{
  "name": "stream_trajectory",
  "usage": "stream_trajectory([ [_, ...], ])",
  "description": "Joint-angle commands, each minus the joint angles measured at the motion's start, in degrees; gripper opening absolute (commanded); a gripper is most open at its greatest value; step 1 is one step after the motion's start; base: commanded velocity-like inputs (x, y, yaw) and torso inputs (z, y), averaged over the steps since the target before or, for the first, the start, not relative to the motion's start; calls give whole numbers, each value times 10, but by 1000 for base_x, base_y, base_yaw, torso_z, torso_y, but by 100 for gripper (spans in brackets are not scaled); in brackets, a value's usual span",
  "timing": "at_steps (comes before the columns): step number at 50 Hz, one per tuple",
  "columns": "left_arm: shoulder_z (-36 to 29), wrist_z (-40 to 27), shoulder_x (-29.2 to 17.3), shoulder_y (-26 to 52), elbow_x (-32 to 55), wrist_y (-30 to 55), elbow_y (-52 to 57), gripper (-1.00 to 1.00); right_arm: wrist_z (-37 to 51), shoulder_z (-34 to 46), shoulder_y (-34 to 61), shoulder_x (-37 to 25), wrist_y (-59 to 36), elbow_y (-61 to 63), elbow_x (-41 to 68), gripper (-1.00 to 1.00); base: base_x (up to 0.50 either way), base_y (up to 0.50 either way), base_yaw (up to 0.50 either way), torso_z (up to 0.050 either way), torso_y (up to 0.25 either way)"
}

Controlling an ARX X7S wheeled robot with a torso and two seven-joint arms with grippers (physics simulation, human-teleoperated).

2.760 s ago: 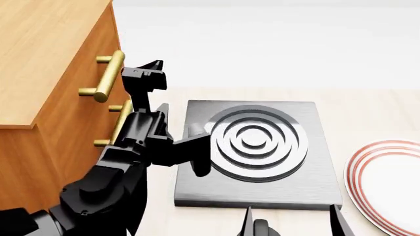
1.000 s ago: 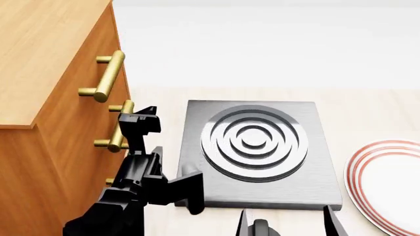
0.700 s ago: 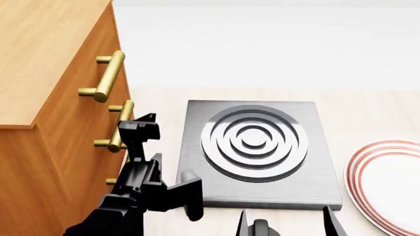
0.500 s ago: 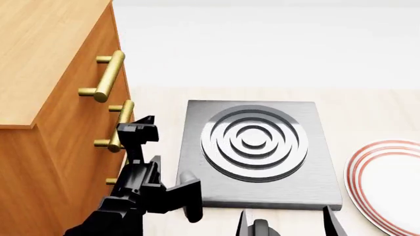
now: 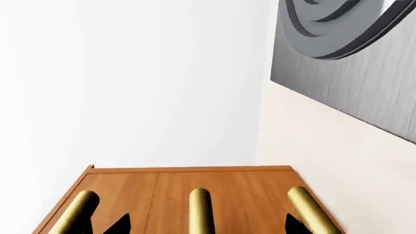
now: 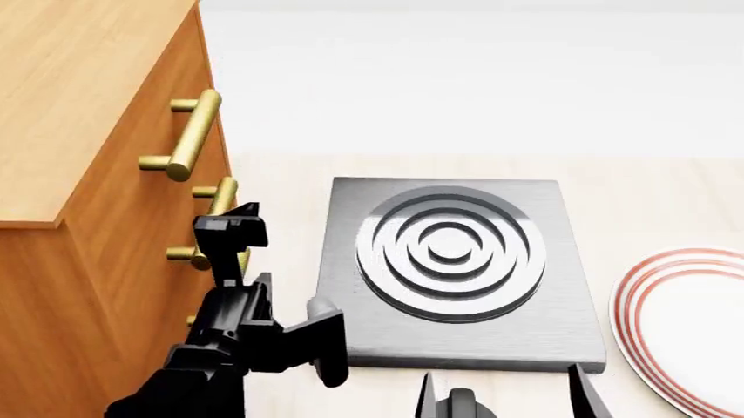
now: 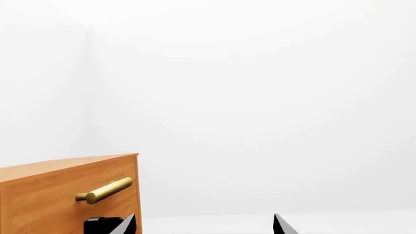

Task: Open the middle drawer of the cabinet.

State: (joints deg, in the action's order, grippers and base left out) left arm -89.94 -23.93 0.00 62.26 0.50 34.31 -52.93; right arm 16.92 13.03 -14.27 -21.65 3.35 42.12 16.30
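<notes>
The tall orange-brown wood-grain cabinet [image 6: 70, 113] has its second-from-top flat-fronted middle drawer [image 6: 157, 235] unopened, while the black left gripper [image 6: 228, 228], jaws spread, brackets that drawer's brass bar handle [image 6: 214, 218] without clamping; gripping and pulling remain.

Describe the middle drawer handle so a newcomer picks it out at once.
Find the tall orange-brown cabinet left of the grey hotplate. Brass bar handles stack down its front. Skip the topmost handle; the middle drawer handle is second down, right beside the left gripper.
</notes>
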Motion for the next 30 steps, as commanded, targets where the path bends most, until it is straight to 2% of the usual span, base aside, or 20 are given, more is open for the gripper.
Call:
stream_trajectory([
  [1,0,-2,0,2,3,-2,-14,100,2,3,1,-2,0,-1,0,100,0,0,0,0,0],
  [30,1,-6,0,4,12,-16,-61,100,8,9,6,-5,-3,-2,0,100,0,0,0,0,0],
])
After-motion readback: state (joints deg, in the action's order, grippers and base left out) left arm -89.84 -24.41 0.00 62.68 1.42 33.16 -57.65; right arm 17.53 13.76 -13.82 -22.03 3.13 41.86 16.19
